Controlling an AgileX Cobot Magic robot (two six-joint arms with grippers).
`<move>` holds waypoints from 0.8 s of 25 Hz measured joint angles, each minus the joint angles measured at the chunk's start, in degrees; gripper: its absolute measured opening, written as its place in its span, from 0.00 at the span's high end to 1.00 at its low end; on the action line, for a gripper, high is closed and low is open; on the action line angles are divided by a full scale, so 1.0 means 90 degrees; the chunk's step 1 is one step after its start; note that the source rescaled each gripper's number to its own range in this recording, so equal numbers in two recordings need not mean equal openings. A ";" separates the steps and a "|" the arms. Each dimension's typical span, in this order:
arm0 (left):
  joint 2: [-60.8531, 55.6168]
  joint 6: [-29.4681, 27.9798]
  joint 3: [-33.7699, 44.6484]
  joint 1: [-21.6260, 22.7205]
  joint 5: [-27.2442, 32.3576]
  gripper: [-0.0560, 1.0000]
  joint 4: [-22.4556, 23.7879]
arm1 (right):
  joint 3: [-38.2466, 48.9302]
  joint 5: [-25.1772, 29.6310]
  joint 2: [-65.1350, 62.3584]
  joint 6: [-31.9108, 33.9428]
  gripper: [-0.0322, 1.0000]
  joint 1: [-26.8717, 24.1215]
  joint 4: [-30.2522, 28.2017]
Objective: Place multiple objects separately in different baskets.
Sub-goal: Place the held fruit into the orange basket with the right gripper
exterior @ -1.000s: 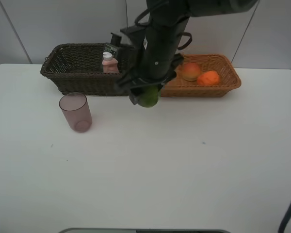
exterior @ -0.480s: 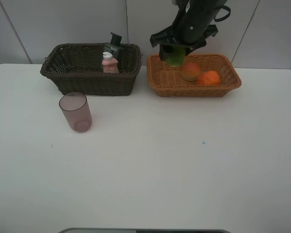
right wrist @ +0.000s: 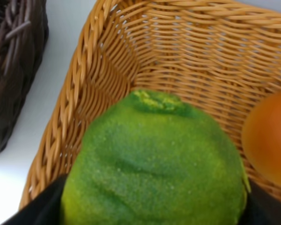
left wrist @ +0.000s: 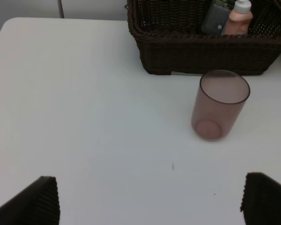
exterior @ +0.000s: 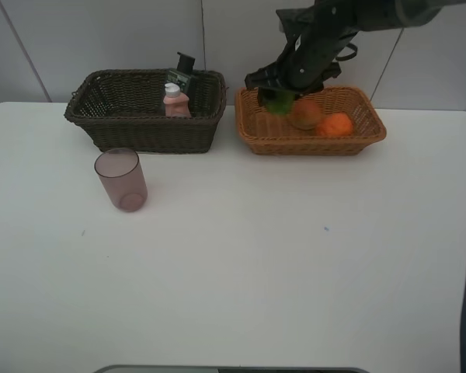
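Observation:
My right gripper [exterior: 278, 95] is shut on the green round fruit [exterior: 279, 103] [right wrist: 154, 159], which hangs over the left end of the orange-tan basket [exterior: 268, 138] [right wrist: 178, 61]. A red-yellow peach-like fruit [exterior: 304, 114] [right wrist: 269, 136] and an orange [exterior: 335, 124] lie in that basket. The dark brown basket [exterior: 132, 134] [left wrist: 201, 56] holds the pink white-capped bottle [exterior: 175, 102] [left wrist: 236, 18] and the dark grey flat bottle [exterior: 183, 71] [left wrist: 215, 18]. The mauve cup [exterior: 122, 179] [left wrist: 219, 105] stands upright on the table in front of it. My left gripper [left wrist: 150, 201] is open and empty, short of the cup.
The two baskets stand side by side at the back of the white table [exterior: 256, 256], with a narrow gap between them. A grey wall rises right behind them. The right arm reaches in from the upper right, above the tan basket.
The right arm has carried the green fruit from in front of the dark basket back and to the right, and now holds it low over the tan basket. The cup and left gripper have not moved.

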 joint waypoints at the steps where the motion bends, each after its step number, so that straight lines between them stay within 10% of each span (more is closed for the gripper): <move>1: 0.0000 0.0000 0.0000 0.0000 0.0000 0.00 0.0000 | 0.0000 -0.0124 0.0068 0.0000 0.51 0.0000 0.0000; 16: 0.0000 0.0000 0.0000 0.0000 0.0000 0.00 0.0000 | 0.0007 -0.0867 0.0746 0.0000 0.51 -0.0157 0.0000; 20: 0.0000 0.0000 0.0000 0.0000 0.0000 0.00 0.0000 | 0.0007 -0.0897 0.0746 0.0000 0.29 -0.0172 0.0000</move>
